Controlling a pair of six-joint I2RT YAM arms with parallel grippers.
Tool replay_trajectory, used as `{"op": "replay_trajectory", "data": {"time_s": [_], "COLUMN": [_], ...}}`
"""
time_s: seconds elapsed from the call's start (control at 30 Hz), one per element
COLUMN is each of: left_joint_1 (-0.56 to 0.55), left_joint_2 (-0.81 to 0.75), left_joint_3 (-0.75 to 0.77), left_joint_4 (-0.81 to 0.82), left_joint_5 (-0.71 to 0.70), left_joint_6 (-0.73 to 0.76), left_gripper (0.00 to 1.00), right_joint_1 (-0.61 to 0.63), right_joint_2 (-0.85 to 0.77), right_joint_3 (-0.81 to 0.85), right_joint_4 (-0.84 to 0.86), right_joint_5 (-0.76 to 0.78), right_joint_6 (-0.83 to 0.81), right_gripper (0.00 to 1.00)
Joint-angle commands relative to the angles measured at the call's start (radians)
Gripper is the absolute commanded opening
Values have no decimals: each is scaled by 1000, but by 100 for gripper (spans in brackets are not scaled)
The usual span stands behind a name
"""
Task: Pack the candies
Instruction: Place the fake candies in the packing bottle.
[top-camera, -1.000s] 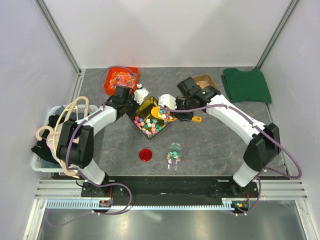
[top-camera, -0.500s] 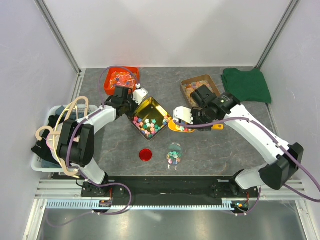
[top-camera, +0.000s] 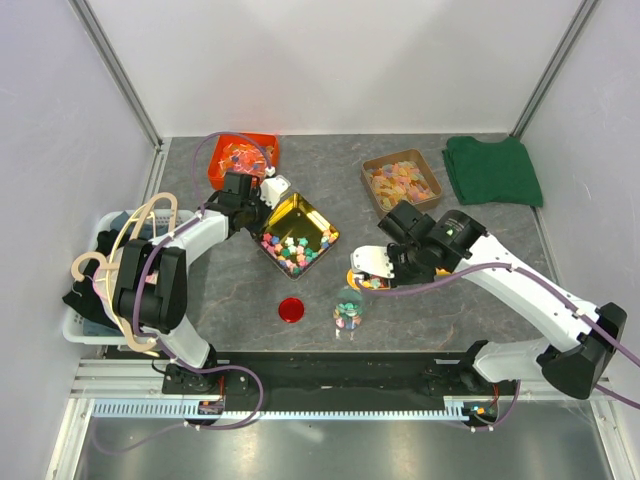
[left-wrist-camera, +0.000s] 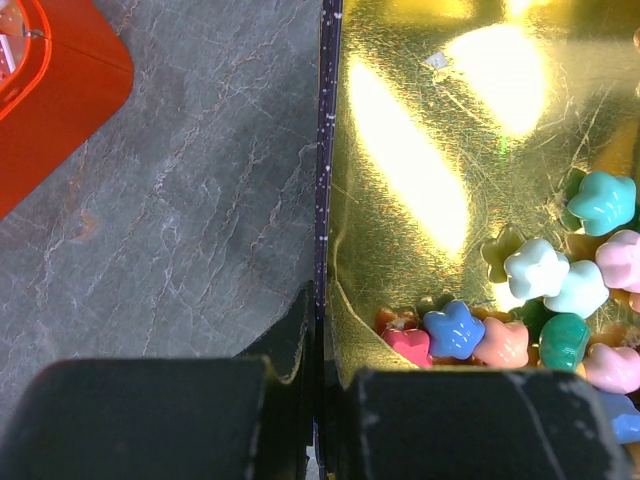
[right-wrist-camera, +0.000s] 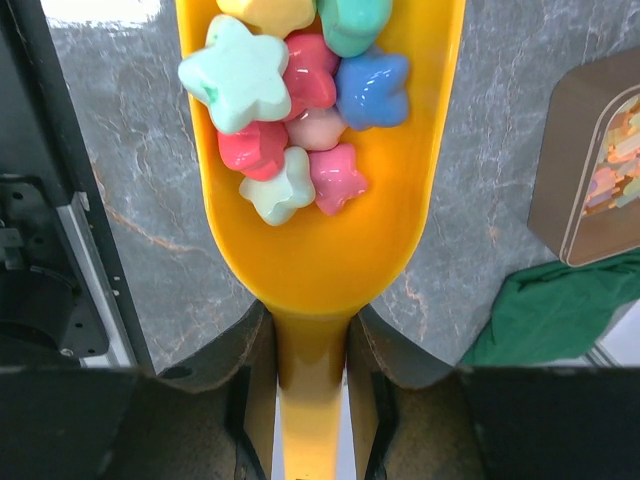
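Observation:
The candies (top-camera: 291, 251) are small star-shaped sweets in mixed colours, lying in a gold tray (top-camera: 300, 212) at the table's middle. My left gripper (top-camera: 267, 194) is shut on that tray's far-left wall (left-wrist-camera: 323, 200), one finger inside and one outside; more candies (left-wrist-camera: 540, 290) lie just past it. A yellow scoop (right-wrist-camera: 330, 210) holds several candies (right-wrist-camera: 290, 100), and my right gripper (right-wrist-camera: 312, 400) is shut on its handle. The scoop (top-camera: 366, 281) hangs just above and right of a small clear jar (top-camera: 348, 308) with candies in it.
A red lid (top-camera: 291, 310) lies left of the jar. An orange-red tray (top-camera: 240, 156) sits at the back left, a brown tray (top-camera: 400, 181) of flat gummies and a green cloth (top-camera: 493, 170) at the back right. A white basket (top-camera: 90, 300) stands off the left edge.
My right arm has carried the loaded scoop away from the gold tray, toward the near side, to beside the jar. The left gripper keeps its hold on the tray, which has shifted slightly.

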Motion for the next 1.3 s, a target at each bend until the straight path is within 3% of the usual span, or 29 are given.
{"op": "replay_trajectory", "data": {"time_s": [0.0, 1.27], "left_joint_1": [3, 12], "left_joint_2": [-9, 3], "left_joint_3": [39, 36], "left_joint_4": [29, 32], "left_joint_5": [52, 74], "left_joint_6": [-42, -47], "left_gripper": [2, 2], "right_joint_1": [32, 335], "right_joint_2": [-23, 80], "right_joint_3": [-13, -10], "right_joint_4": [-14, -83], "right_joint_5": [82, 553], "right_joint_6": [16, 38], "right_gripper": [0, 0]}}
